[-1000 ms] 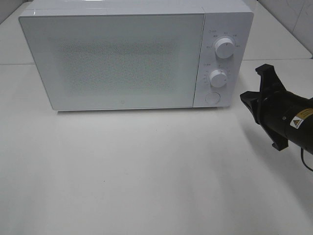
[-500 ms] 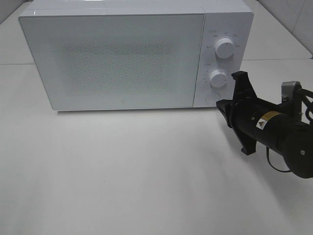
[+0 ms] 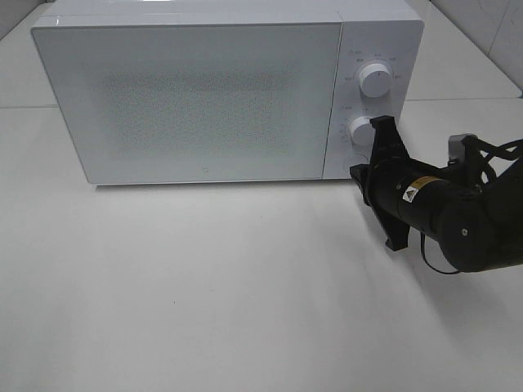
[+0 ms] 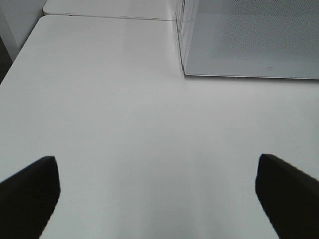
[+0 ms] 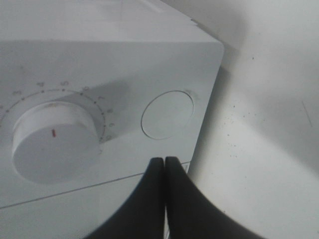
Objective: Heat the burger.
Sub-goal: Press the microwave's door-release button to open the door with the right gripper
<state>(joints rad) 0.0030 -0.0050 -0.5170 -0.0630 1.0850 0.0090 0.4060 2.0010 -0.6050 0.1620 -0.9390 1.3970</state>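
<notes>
Right gripper (image 5: 163, 162), fingers pressed together, points at the round button (image 5: 167, 114) on the microwave (image 3: 204, 98) right-hand panel; contact cannot be confirmed. Left gripper (image 4: 158, 191) stands spread wide. Microwave door shut; burger location cannot be determined.

I see the microwave (image 3: 392, 114) casing as smooth white with a soft sheen; I can't tell whether it is plastic or painted metal. Its door (image 3: 192, 102) looks glossy and glass-like over a fine dotted mesh. The knob (image 5: 52, 149) and round button (image 5: 167, 114) look like matt white plastic. The table (image 3: 204, 286) is smooth, matt white. The right gripper (image 5: 163, 162) looks like matt black plastic, as does the left gripper (image 4: 155, 164)
</notes>
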